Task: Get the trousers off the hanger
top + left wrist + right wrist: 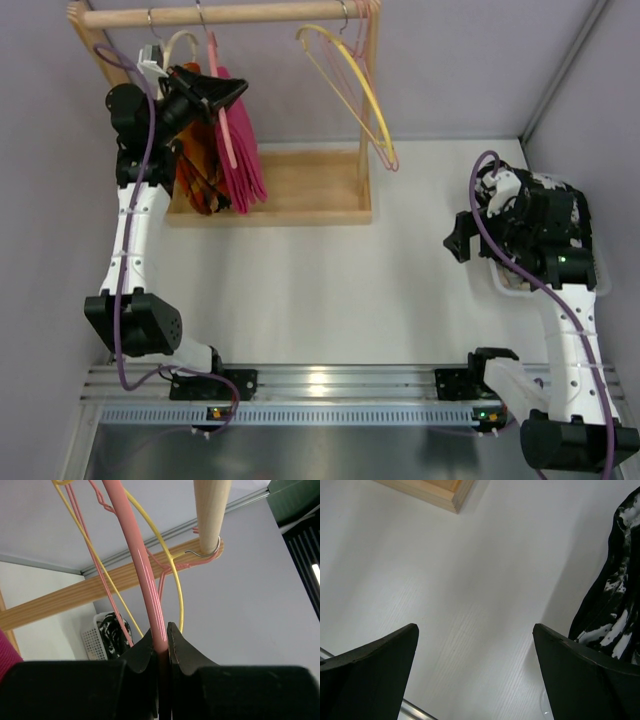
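The salmon-pink hanger [213, 55] hangs from the wooden rail [230, 14] at the back left. The magenta trousers [246, 155] hang from it, draped long and narrow. My left gripper [236, 92] is up at the rack, shut on the hanger's arm above the trousers. In the left wrist view the jaws [161, 642] pinch the pink hanger [145, 570], and a bit of the trousers [6, 655] shows at lower left. My right gripper [462, 240] is open and empty over the table at right; in its wrist view [475, 635] only table lies between the jaws.
An orange-red patterned garment [198, 172] hangs left of the trousers under a cream hanger [180, 42]. Yellow and thin pink hangers [355, 80] hang at the rail's right end. The rack's wooden base [300, 190] lies beneath. A white basket [520, 285] holds speckled cloth [615, 595].
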You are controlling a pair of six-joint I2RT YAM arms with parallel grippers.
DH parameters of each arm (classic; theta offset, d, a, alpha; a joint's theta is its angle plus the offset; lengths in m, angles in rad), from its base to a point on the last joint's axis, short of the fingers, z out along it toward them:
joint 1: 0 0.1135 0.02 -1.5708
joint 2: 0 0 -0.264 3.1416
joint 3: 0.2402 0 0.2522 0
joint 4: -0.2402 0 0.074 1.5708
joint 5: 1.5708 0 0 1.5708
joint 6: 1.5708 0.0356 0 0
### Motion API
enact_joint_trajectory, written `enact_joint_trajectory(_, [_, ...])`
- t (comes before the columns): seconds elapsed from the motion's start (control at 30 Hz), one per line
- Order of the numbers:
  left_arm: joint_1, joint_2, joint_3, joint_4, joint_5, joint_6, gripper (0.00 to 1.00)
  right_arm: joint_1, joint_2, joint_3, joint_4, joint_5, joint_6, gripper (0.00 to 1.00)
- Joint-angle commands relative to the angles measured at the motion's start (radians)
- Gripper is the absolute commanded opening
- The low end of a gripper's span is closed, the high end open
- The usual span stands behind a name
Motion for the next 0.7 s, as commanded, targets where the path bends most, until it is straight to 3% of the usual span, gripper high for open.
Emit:
enact_joint_trajectory(0.0, [-0.013,-0.027,0.115,0.249,-0.010,-0.043,0.00,0.007,0.004,0.021,0.032,-0.040,0.009,0.99])
enact_joint_trajectory(0.67, [-0.154,-0.171,-0.018,0.464,-0.022,-0.008,0.00,0.007,-0.044,0.053,0.151,-0.098,0.009,0.99])
